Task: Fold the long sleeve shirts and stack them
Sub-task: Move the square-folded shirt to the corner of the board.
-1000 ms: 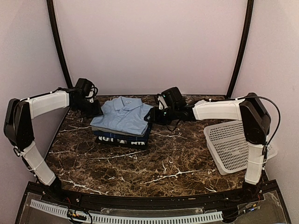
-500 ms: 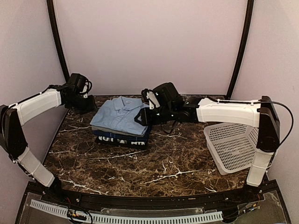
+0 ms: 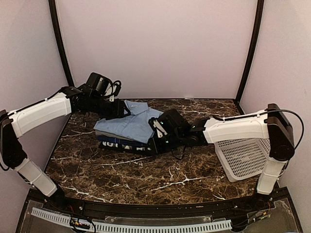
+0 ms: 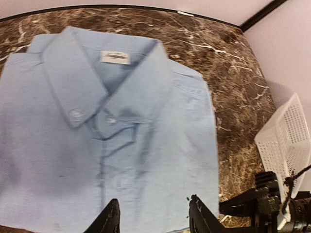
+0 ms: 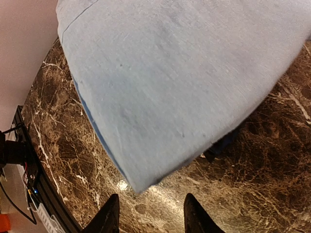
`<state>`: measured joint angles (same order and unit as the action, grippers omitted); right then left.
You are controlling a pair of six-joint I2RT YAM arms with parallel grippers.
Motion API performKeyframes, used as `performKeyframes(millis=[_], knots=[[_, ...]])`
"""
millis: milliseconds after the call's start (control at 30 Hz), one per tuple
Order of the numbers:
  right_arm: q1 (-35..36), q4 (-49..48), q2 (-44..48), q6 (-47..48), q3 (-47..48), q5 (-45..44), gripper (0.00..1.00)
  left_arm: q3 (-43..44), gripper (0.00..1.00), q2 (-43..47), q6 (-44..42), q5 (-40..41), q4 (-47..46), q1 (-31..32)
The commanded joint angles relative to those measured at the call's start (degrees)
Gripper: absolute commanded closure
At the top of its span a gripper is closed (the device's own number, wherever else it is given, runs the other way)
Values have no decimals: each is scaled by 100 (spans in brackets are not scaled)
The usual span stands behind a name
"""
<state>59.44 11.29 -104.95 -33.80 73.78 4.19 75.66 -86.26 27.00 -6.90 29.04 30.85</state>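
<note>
A light blue shirt (image 3: 129, 122) is seen folded, collar toward the far side, on top of a stack that lies on the far part of the surface (image 3: 146, 174), left of the middle. Its collar is buttoned down and a small white label is shown inside the neck in the left wrist view. Under it a thin edge of a grey shirt (image 3: 104, 136) is visible at the near left. At the bottom a dark navy shirt (image 3: 127, 144) is laid, with white lettering along its near edge.

The left fingers (image 4: 111, 221) are held over the far left part of the stack, above the blue cloth. They are spread apart with nothing gripped between them. The cloth is not touched.

The right fingers (image 5: 108, 216) are placed low at the right edge of the stack, just beside the folded blue cloth. They are likewise released, and only the marbled surface is seen between them. In the right wrist view a dark strip of cloth is shown under the blue edge.

A white lattice basket (image 3: 243, 155) is set at the right edge of the surface, well apart from the stack.
</note>
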Motion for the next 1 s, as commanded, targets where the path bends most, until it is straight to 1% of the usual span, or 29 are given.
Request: performKeyframes(millis=[0, 67, 200, 300, 333, 467, 600, 667, 767, 967], knots=[[-84, -198, 864, -143, -467, -394, 54, 330, 53, -191, 261, -316, -467, 655], [-150, -174, 1253, -219, -767, -680, 47, 439, 52, -407, 321, -319, -639, 954], [-394, -35, 2014, -392, -1374, -1250, 37, 885, 50, -1198, 345, -104, -717, 1561], [-643, 87, 2664, -506, -1767, -1704, 27, 1470, 50, -1757, 349, 74, -613, 1904], [-721, 137, 2871, -532, -1879, -1815, 25, 1779, 49, -2073, 334, 127, -563, 2058], [-939, 360, 3531, -589, -2145, -2222, 13, 2716, 47, -3032, 286, 442, -181, 2342], [-1032, 582, 3930, -587, -2201, -2435, 4, 3511, 46, -3876, 279, 607, 258, 2398], [-1039, 677, 4087, -596, -2214, -2517, 2, 3852, 46, -4198, 227, 840, 409, 2407], [-1048, 750, 4227, -604, -2242, -2608, 1, 4277, 45, -4646, 124, 1035, 580, 2396], [-1057, 752, 4281, -626, -2286, -2560, 1, 4508, 44, -5132, 148, 1356, 701, 2350]])
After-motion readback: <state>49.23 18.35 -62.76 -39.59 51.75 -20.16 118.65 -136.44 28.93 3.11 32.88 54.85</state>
